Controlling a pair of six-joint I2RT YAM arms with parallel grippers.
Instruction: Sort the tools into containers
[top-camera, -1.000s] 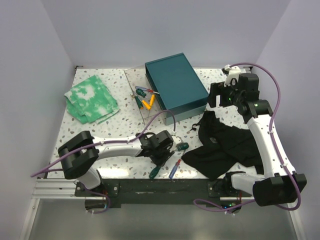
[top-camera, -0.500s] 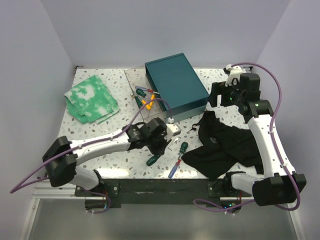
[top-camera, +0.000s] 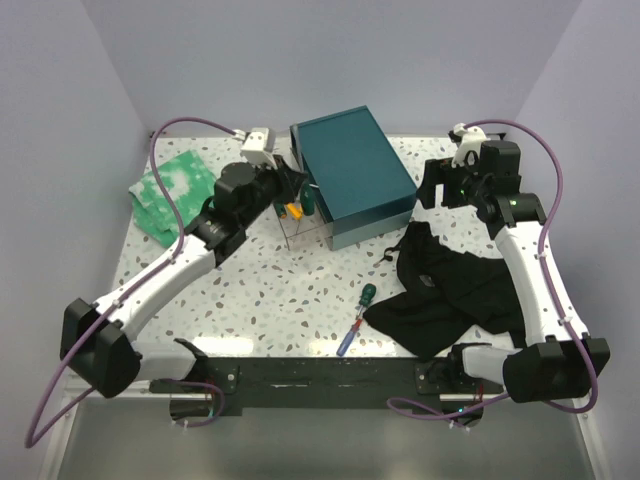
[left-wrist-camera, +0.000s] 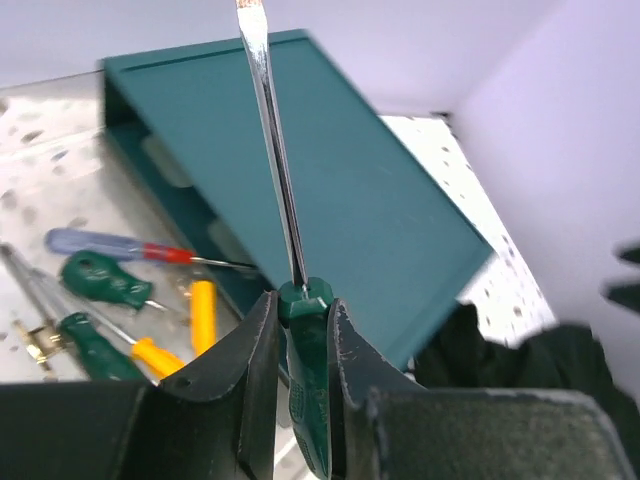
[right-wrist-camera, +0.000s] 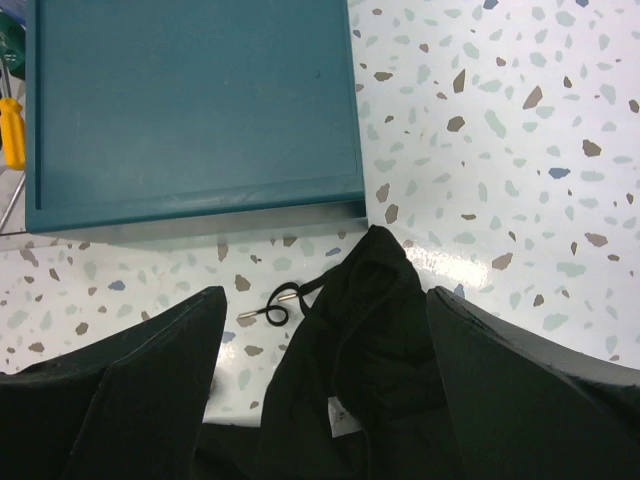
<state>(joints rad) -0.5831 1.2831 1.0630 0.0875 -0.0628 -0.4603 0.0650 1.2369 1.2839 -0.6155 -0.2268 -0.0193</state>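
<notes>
My left gripper (top-camera: 300, 192) is shut on a green-handled screwdriver (left-wrist-camera: 306, 340), its shaft (left-wrist-camera: 272, 130) pointing away from the wrist. It holds it above the clear box (top-camera: 262, 160), beside the teal box (top-camera: 352, 170). The left wrist view shows a red-and-blue screwdriver (left-wrist-camera: 110, 245), green-handled ones (left-wrist-camera: 100, 280) and orange-handled ones (left-wrist-camera: 203, 312) lying in the clear box. A green screwdriver (top-camera: 366, 294) and a red-and-blue one (top-camera: 348, 338) lie on the table near the front. My right gripper (right-wrist-camera: 320, 310) is open and empty above the black cloth (right-wrist-camera: 370, 350).
The teal box (right-wrist-camera: 190, 90) stands at the back centre, against the clear box. The black cloth (top-camera: 450, 290) is spread over the right front. A green-white cloth (top-camera: 180, 200) lies at the back left. A drawstring loop (right-wrist-camera: 270, 305) lies beside the black cloth.
My left arm has swung from the table's front to the back, carrying a green screwdriver up over the clear box. The right arm has hardly moved.
</notes>
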